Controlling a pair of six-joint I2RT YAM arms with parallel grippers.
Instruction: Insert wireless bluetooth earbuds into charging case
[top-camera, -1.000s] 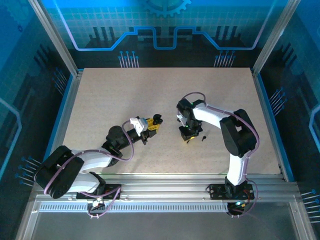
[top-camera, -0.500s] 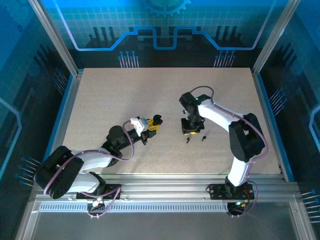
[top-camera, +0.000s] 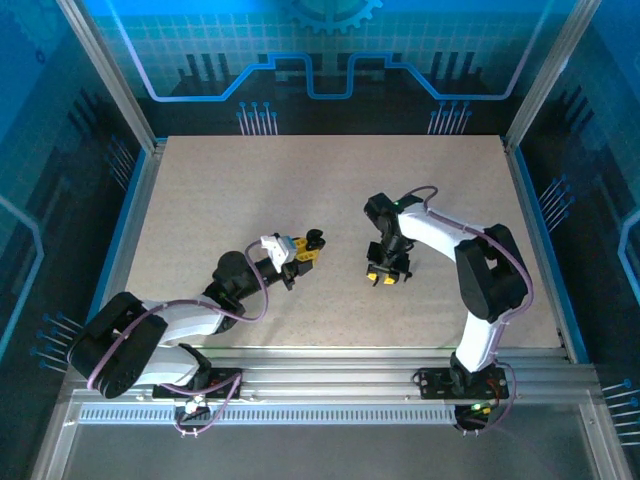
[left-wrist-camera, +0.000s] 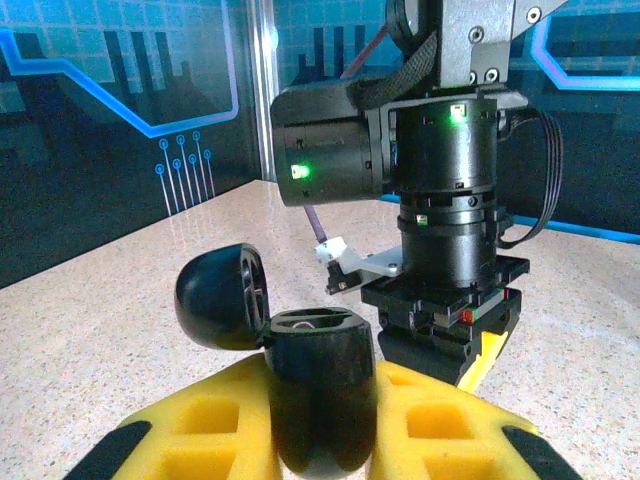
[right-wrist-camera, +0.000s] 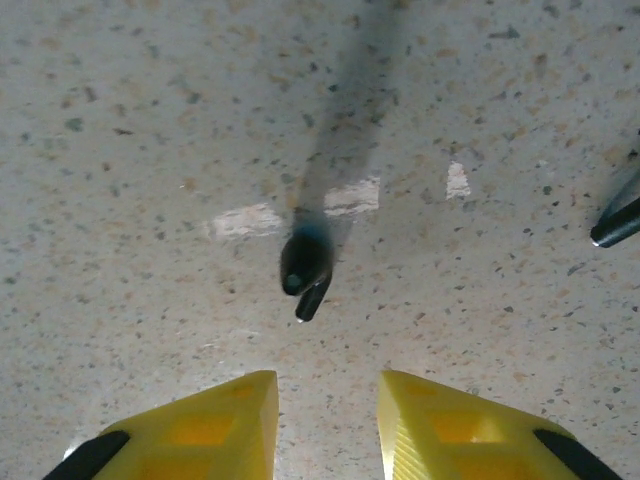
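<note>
Two tiny black stemmed earbuds (right-wrist-camera: 303, 268) lying loose, right gripper (right-wrist-camera: 325, 400) hovering narrowly parted, left gripper (top-camera: 303, 252) clamping one open black round case (left-wrist-camera: 320, 380)

Table (top-camera: 250, 190): flat beige top, finely speckled, bordered by metal rails (top-camera: 330, 365) at the near edge and sides.

Right wrist view, close on the top: one black earbud (right-wrist-camera: 304, 270) lies directly on it, rounded end away, thin stem pointing toward the near side. Three pale whitish patches (right-wrist-camera: 352, 197) mark the top just beyond it, in a rough row. A second black piece (right-wrist-camera: 618, 224), slim and pointed, lies well to the right, cut off by the frame edge; its full shape cannot be told.
</note>
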